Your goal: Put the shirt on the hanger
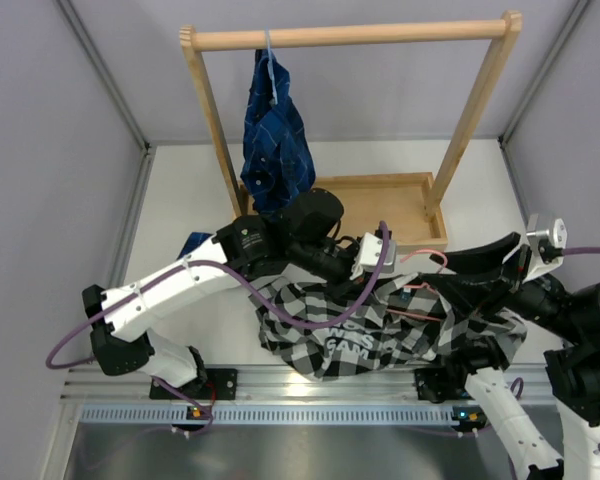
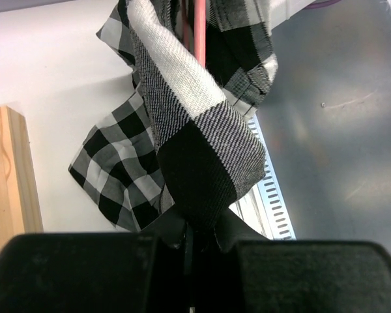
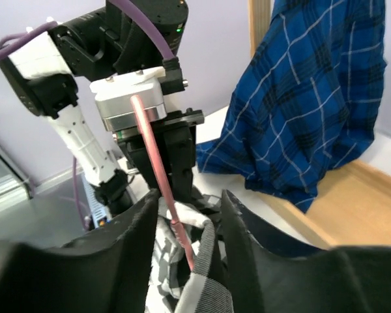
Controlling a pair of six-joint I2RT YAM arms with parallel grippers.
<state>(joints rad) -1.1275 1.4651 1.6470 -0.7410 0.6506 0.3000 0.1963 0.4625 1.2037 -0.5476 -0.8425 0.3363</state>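
The shirt (image 1: pixel 345 325), black-and-white checked with white lettering, lies bunched on the tabletop (image 1: pixel 180 220) just beyond the arm bases, its upper part lifted between the 2 arms and the rest spilling toward the near edge. The left gripper (image 2: pixel 190 229) has its jaws closed tight on a fold of the checked cloth, which rises straight away from them in the left wrist view, with the pink wire of the hanger (image 3: pixel 154 156) running up behind that fold. The right gripper (image 3: pixel 189 218) faces the left one; its jaws stand narrowly apart with the wire passing between them down into the cloth, and I cannot tell whether they pinch the wire, the cloth, or neither. The relation that matters is that the wire's visible length runs along the line joining the 2 grippers, so the shirt lies directly ahead of both sets of jaws and below them. Neither arm is clearly nearer, since both are at the cloth. Dressing the hanger looks only part done. Farther back stands 1 wooden rack (image 1: pixel 360 37), a dark blue plaid shirt (image 1: pixel 277 140) hanging from its rail. Counted: 2 shirts, 1 pink hanger, 1 rack.
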